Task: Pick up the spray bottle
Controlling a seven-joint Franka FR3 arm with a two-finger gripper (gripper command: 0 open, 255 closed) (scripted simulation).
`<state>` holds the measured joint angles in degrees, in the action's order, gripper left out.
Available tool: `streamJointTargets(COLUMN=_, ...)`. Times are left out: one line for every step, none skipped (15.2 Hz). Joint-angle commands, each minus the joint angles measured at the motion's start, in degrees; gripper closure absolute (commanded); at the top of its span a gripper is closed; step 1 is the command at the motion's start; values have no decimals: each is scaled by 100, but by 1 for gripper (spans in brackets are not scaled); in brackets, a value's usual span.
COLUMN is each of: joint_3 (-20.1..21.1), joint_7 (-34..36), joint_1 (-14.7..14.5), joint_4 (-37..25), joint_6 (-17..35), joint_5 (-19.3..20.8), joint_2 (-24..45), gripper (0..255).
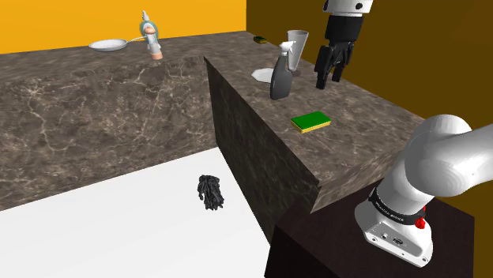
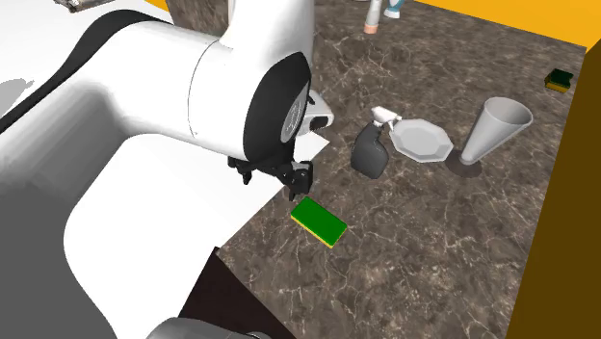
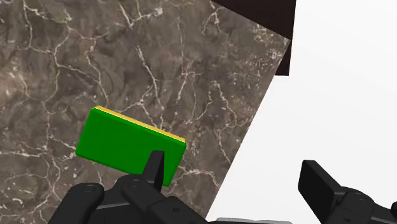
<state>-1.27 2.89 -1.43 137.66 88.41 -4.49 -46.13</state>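
The spray bottle point(image 1: 280, 79) point(image 2: 370, 152) has a dark grey body and a pale trigger head. It stands upright on the dark marble counter point(image 1: 363, 110), beside a white plate point(image 1: 261, 75) point(image 2: 422, 141). My black gripper point(image 1: 330, 73) point(image 2: 295, 183) point(image 3: 235, 181) hangs open above the counter, to the right of the bottle in the shoulder view and apart from it. Nothing is between its fingers. A green sponge point(image 3: 130, 147) lies below the gripper.
The green sponge point(image 1: 311, 121) point(image 2: 319, 221) lies near the counter's edge. A tall grey cup point(image 1: 298, 43) point(image 2: 496, 130) stands behind the plate. Far off are a pan point(image 1: 109, 45) and a small bottle point(image 1: 152, 35). A black lump point(image 1: 210, 192) lies on the white floor.
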Motion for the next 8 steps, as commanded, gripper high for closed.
streamJointTargets(joint_3=0, joint_7=0, joint_1=0, joint_4=0, joint_6=0, joint_5=0, joint_2=0, gripper=0)
streamJointTargets(joint_3=-193, joint_7=-367, joint_1=-24, joint_4=82, joint_6=143, joint_5=101, joint_2=-33, gripper=0)
streamJointTargets(joint_3=-393, joint_7=-732, joint_1=-54, joint_4=151, joint_6=290, joint_5=198, joint_2=-46, gripper=0)
streamJointTargets(joint_3=-596, joint_7=-1096, joint_1=-87, joint_4=204, joint_6=440, joint_5=290, joint_2=-41, gripper=0)
streamJointTargets(joint_3=-802, joint_7=-1462, joint_1=-122, joint_4=242, joint_6=593, joint_5=373, joint_2=-17, gripper=0)
streamJointTargets(joint_3=-1013, joint_7=-1827, joint_1=-166, joint_4=264, joint_6=748, joint_5=449, joint_2=26, gripper=0)
streamJointTargets(joint_3=-1227, joint_7=-2191, joint_1=-219, joint_4=269, joint_6=902, joint_5=516, joint_2=88, gripper=0)
streamJointTargets(joint_3=-1443, joint_7=-2559, joint_1=-278, joint_4=259, joint_6=1056, joint_5=570, joint_2=167, gripper=0)
